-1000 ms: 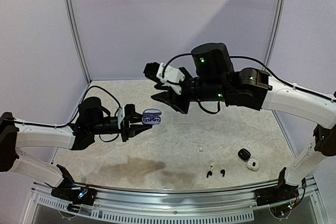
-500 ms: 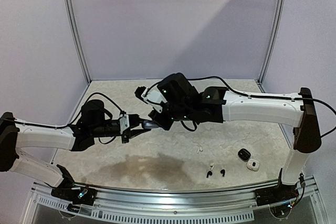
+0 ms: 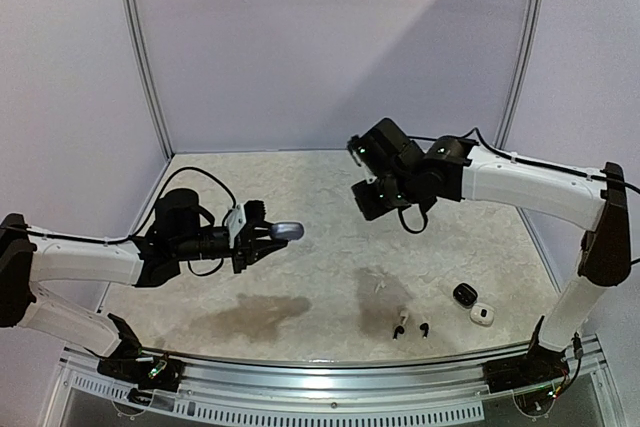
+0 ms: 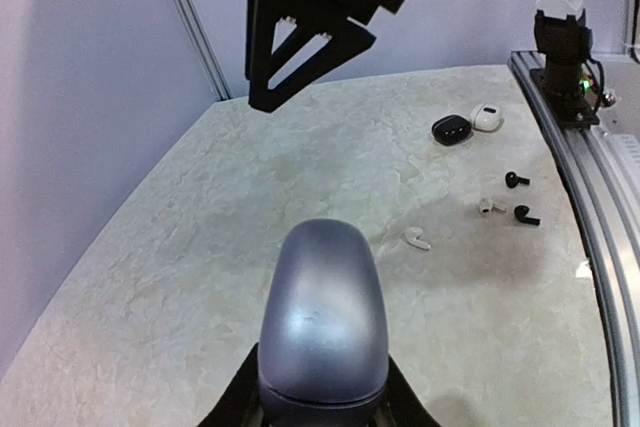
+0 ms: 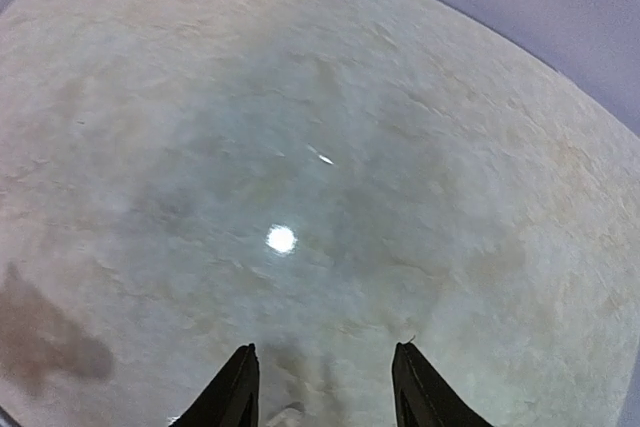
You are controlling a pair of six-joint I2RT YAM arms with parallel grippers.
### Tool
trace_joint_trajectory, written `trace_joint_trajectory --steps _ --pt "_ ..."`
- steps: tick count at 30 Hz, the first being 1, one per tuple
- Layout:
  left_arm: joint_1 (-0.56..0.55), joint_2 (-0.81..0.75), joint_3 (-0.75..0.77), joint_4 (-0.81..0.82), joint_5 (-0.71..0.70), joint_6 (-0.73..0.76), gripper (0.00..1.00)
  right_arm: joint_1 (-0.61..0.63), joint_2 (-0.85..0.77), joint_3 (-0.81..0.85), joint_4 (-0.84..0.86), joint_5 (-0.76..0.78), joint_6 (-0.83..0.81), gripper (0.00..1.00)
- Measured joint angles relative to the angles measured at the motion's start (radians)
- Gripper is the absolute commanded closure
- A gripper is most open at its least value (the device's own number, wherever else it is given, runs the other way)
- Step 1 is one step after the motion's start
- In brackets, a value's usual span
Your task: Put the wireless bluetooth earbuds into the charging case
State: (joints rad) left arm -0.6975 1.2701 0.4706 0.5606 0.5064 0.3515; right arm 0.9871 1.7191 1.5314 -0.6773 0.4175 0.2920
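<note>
Above the pale, stone-patterned table (image 3: 300, 177), my left claw (image 3: 270, 238) pinches a grey-blue charging case (image 4: 322, 317) by its lower end. The rounded lid is closed and points out toward the right arm. From the left wrist camera the lid is a smooth, glossy shell, and I can make out no lettering or logo on it.

My right claw (image 5: 325, 349) hangs off the table. In the left wrist view it sits beyond and above the held case. Its two dark fingers are spread, with nothing between them.

The white and black earbuds lie loose on the table toward the near right, well apart from both claws, while two purple earbuds are already in the held case. A white earbud (image 4: 416, 240) is the closest to the case, lying out past its lid. A pale earbud (image 4: 486, 205) lies just beside two black earbuds (image 4: 516, 179), nearer the metal rail (image 4: 590, 247). Farther along that side, a black case (image 4: 451, 129) and a white case (image 4: 486, 117) rest just beside each other on the table. Any markings on them are too small for me to read.
</note>
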Motion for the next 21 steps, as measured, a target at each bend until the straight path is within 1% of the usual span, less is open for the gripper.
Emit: trace_joint_trajectory --steps 4,6,9,13,14,16,21 --pt "0.0 0.0 0.01 -0.015 -0.016 -0.084 1.0 -0.103 -0.019 -0.047 -0.137 0.027 0.169 0.41" --pt "0.0 0.0 0.02 -0.031 -0.033 -0.122 1.0 -0.146 -0.042 -0.104 -0.207 0.03 0.248 0.34" --pt "0.0 0.005 0.04 -0.055 -0.065 -0.174 1.0 -0.198 -0.08 -0.203 -0.29 0.026 0.349 0.29" --pt "0.0 0.039 0.081 -0.094 -0.106 -0.234 1.0 -0.255 -0.135 -0.333 -0.332 0.008 0.452 0.07" --pt "0.0 0.053 0.1 -0.114 -0.117 -0.251 1.0 -0.27 -0.156 -0.367 -0.331 -0.002 0.471 0.04" --pt "0.001 0.089 0.144 -0.154 -0.131 -0.278 1.0 -0.299 -0.198 -0.425 -0.325 -0.015 0.508 0.01" --pt "0.002 0.226 0.318 -0.249 -0.144 -0.367 1.0 -0.372 -0.315 -0.555 -0.29 -0.037 0.579 0.01"
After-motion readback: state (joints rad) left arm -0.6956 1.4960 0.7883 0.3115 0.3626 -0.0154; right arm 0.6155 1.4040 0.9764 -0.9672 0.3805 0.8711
